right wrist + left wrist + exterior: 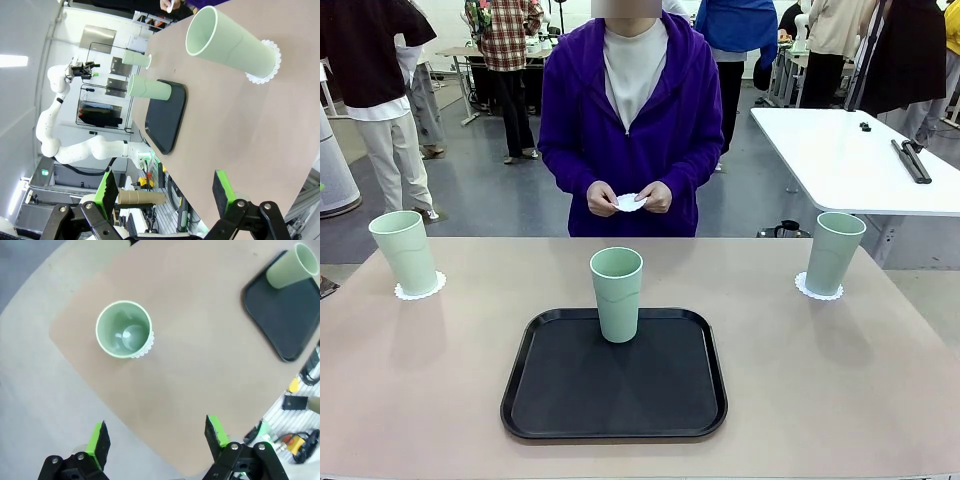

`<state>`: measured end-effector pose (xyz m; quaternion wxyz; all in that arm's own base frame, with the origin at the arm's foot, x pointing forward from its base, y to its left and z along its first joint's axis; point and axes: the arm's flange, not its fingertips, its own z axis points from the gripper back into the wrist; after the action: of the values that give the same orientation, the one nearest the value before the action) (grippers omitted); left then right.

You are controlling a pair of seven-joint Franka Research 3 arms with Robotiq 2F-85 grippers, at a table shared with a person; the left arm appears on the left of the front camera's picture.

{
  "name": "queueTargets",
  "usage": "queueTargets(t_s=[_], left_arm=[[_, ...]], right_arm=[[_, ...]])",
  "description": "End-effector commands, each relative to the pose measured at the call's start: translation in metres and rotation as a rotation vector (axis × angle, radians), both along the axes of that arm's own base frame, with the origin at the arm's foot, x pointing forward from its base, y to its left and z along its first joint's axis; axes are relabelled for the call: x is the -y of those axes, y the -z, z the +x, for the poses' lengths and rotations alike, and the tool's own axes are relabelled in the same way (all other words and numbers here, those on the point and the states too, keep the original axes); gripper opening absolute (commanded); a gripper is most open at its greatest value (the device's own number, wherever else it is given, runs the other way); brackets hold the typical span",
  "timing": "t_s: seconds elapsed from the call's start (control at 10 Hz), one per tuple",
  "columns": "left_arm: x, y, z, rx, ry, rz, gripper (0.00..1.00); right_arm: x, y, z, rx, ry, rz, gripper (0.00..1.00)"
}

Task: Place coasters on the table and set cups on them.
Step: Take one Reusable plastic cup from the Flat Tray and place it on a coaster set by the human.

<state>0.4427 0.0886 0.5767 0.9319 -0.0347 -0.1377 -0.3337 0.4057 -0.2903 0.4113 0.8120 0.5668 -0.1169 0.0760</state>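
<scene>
Finds left cup (404, 250) on left coaster (420, 290) and right cup (834, 250) on right coaster (818, 291), at opposite ends of table (840, 380). Notes third cup (617, 292) standing on tray (614, 385), last coaster (630, 202) in person's hands. Judges task two-thirds complete; one placement outstanding. Records left gripper (156, 429) and right gripper (164, 181) both spread apart, empty.

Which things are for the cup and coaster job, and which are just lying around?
For the job: left cup, middle cup, right cup; left coaster, right coaster, held coaster; the table.
Just lying about: black tray, white table behind.
</scene>
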Motion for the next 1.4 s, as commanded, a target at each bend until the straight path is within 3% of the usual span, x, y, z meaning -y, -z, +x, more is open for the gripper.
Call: queueTargets(t_s=[0.0,0.2,0.4,0.5,1.3], left_arm=[[0.026,0.032,0.009,0.001,-0.096,0.118,1.0],[0.043,0.051,0.017,-0.02,-0.107,0.16,1.0],[0.033,0.063,0.013,-0.053,-0.07,0.106,1.0],[0.046,0.056,0.018,-0.023,-0.083,0.141,1.0],[0.046,0.056,0.018,-0.023,-0.083,0.141,1.0]], right_arm=[[0.001,-0.001,0.0,-0.003,0.003,-0.005,1.0],[0.001,-0.001,0.0,-0.003,0.003,-0.005,1.0],[0.001,-0.001,0.0,-0.003,0.003,-0.005,1.0],[0.001,-0.001,0.0,-0.003,0.003,-0.005,1.0],[0.001,-0.001,0.0,-0.003,0.003,-0.005,1.0]])
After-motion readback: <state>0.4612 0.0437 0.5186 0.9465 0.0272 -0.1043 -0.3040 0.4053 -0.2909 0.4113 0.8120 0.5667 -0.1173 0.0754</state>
